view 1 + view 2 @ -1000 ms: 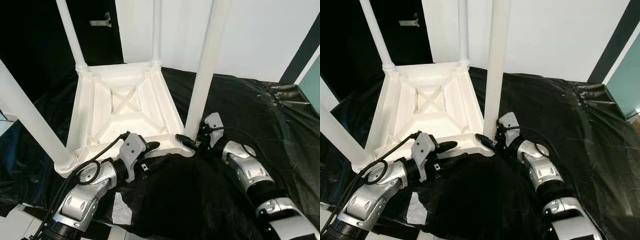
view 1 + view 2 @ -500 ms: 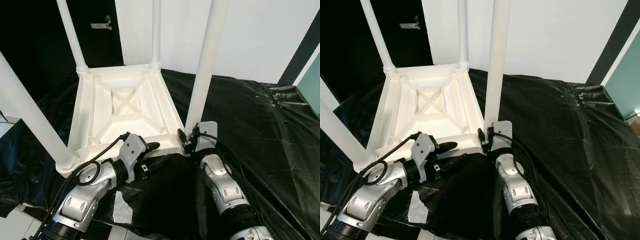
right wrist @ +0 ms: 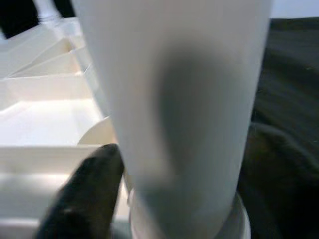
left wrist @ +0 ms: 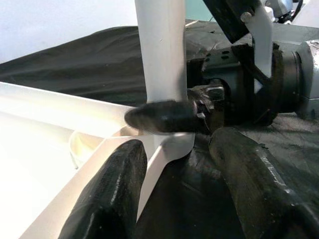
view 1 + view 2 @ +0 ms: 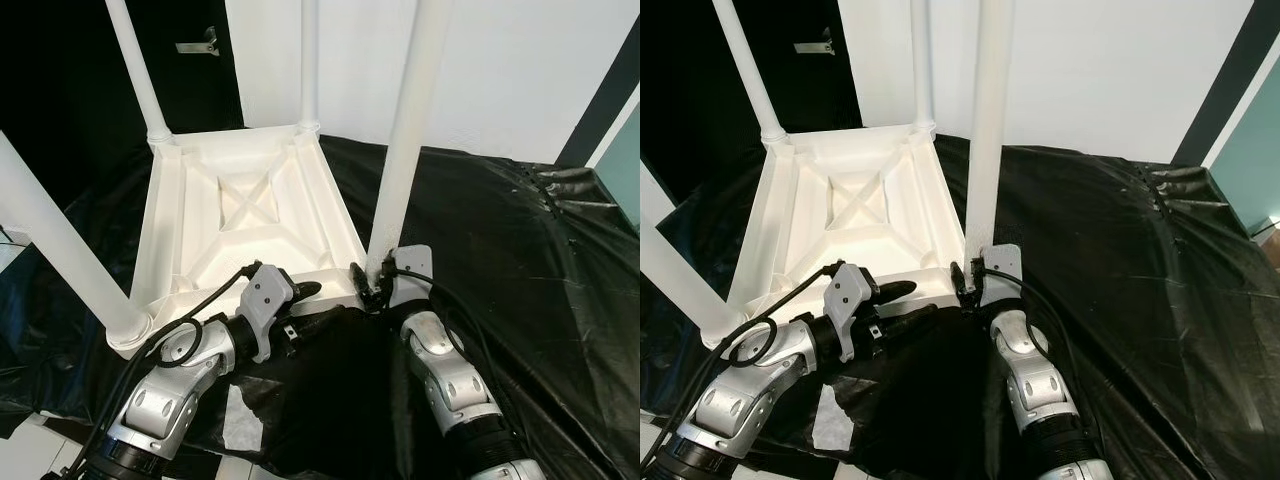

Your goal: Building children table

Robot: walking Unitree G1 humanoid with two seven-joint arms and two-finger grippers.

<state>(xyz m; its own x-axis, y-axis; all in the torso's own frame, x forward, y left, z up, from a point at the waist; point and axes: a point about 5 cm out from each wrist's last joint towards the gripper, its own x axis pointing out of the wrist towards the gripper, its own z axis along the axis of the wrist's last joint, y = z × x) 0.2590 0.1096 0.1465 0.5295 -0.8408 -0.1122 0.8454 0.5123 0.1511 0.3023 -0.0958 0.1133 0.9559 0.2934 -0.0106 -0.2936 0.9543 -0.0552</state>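
Upturned white children's table (image 5: 245,225) on black sheeting (image 5: 500,250), legs pointing up.
At 7 o'clock the left gripper (image 5: 305,305) is held spread over the table's near rim; at 5 o'clock the right gripper (image 5: 366,285) is clamped around the near-right table leg (image 5: 405,130) at its base.

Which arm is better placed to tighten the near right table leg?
The right arm, probably. Its claw is already around the base of that leg, while the left claw sits open at the near edge of the upturned table, steadying it.
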